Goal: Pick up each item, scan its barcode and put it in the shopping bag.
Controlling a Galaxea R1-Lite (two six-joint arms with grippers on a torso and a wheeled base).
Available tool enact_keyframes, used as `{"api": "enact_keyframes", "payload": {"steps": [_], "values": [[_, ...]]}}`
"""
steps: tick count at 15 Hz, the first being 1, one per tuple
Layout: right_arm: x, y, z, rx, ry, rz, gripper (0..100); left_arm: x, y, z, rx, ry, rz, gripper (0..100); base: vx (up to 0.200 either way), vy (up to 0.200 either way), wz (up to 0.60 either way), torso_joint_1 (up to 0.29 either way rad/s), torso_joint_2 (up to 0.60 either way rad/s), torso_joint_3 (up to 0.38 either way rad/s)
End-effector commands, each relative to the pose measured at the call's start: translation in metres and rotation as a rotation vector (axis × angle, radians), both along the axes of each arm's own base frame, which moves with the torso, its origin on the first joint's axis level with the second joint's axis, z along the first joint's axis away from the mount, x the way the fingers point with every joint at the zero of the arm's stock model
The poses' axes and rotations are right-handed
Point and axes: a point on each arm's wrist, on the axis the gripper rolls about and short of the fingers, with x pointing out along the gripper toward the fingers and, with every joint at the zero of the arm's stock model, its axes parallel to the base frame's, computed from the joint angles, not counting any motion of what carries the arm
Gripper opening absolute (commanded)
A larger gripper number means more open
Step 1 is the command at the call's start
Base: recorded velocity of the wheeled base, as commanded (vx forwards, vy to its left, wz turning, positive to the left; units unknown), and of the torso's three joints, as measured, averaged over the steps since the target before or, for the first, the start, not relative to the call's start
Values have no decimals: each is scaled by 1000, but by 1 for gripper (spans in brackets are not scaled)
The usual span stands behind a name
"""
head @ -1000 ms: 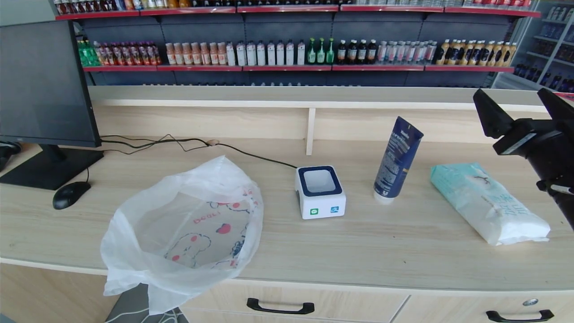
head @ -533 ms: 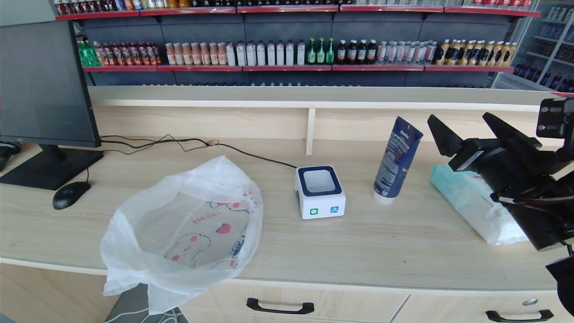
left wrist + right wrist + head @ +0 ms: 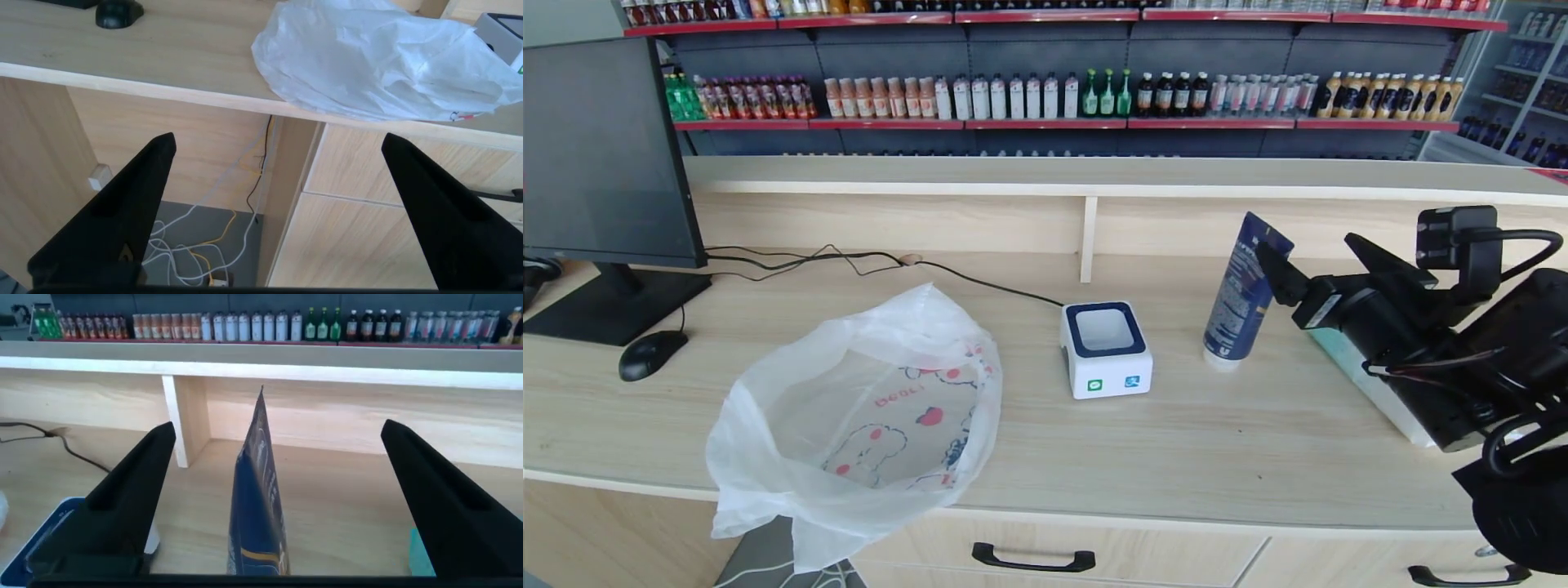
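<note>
Approach stage: your right gripper [image 3: 1307,245], fingers spread, faces the upright blue tube [image 3: 1245,286]; next, straddle it, close, then lift toward the scanner [image 3: 1106,349]; left gripper [image 3: 278,143] fingers likewise spread.

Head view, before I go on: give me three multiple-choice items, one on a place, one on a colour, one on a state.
1. The scanner stands: A) between shopping bag and tube; B) inside the shopping bag; C) on the tube.
2. The tube is: A) red; B) dark blue; C) green.
3. The right gripper is: A) shut on the tube; B) open; C) shut on the scanner.
Answers: A, bag at its left, tube at its right; B, its upright body is dark blue; B, its jaws stand wide apart, tube ungripped.
</note>
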Motion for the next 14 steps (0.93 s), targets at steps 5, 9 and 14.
{"api": "enact_keyframes", "payload": {"steps": [5,9,14], "values": [[19,3,-26,7,85,3,100,0,0,0,0,1,0,100,0,0,0,0,0,0],[32,7,-37,-7,106,8,100,0,0,0,0,-1,0,100,0,0,0,0,0,0],[44,11,-55,-11,153,10,100,0,0,0,0,-1,0,100,0,0,0,0,0,0]]}}
